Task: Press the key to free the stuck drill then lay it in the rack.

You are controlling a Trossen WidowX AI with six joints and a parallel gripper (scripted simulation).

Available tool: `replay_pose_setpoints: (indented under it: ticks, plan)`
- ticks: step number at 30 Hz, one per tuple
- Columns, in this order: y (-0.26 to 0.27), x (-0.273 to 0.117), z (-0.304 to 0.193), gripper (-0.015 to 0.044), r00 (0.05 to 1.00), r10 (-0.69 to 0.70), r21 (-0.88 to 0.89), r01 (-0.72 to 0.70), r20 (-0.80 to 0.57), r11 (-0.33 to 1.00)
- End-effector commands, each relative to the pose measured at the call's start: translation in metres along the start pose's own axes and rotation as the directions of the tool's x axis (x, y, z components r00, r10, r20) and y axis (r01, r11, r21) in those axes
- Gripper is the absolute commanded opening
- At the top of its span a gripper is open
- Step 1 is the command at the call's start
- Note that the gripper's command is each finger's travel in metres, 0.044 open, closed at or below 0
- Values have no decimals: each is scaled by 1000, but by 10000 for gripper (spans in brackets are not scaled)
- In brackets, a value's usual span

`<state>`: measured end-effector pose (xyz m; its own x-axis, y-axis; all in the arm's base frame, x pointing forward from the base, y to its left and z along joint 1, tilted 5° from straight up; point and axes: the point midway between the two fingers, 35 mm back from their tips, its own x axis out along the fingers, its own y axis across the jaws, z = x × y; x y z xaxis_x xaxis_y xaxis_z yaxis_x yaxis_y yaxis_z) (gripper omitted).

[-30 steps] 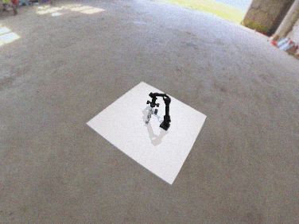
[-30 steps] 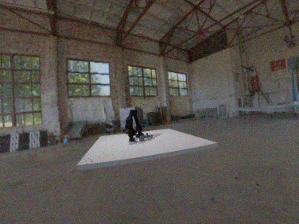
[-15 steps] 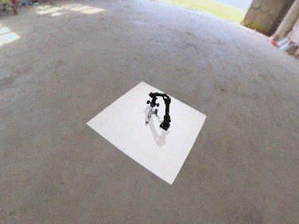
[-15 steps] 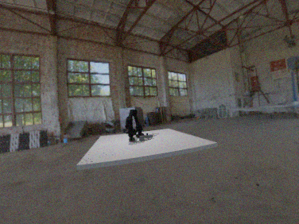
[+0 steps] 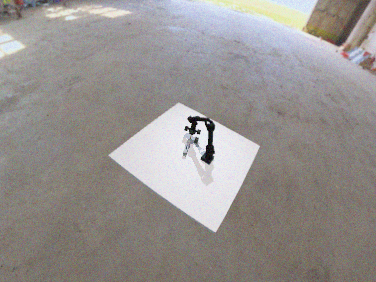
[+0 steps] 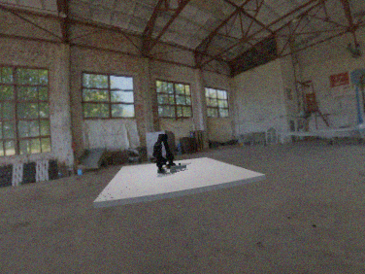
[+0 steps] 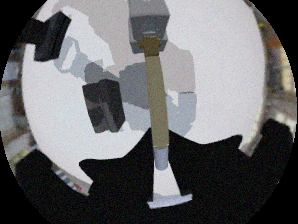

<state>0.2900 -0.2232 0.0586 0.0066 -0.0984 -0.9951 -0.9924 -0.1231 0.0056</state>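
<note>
The gripper (image 7: pixel 161 163) was clamped on the drill (image 7: pixel 156 99), the olive-tan bit running straight out from between the black fingers toward a grey blocky fixture (image 7: pixel 148 16) on the white mat (image 7: pixel 220 50). Seen from the top, the black arm (image 5: pixel 207 137) arched over the mat, with the grey parts just beside its base.

An old industrial hall: brick walls (image 6: pixel 58 97) with tall grid-paned windows (image 6: pixel 108 95) fill the frame's left and centre, red steel roof trusses (image 6: pixel 160 19) span the top, and worn concrete floor (image 6: pixel 243 228) stretches across the foreground.
</note>
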Motion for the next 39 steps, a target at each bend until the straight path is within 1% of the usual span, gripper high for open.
replay_pose_setpoints:
  ticks: [1,39]
  plan:
    - [0,-3,0,0,1000,-6,-3,6,-2,1000]
    - [0,-13,0,0,1000,-6,-3,6,-2,1000]
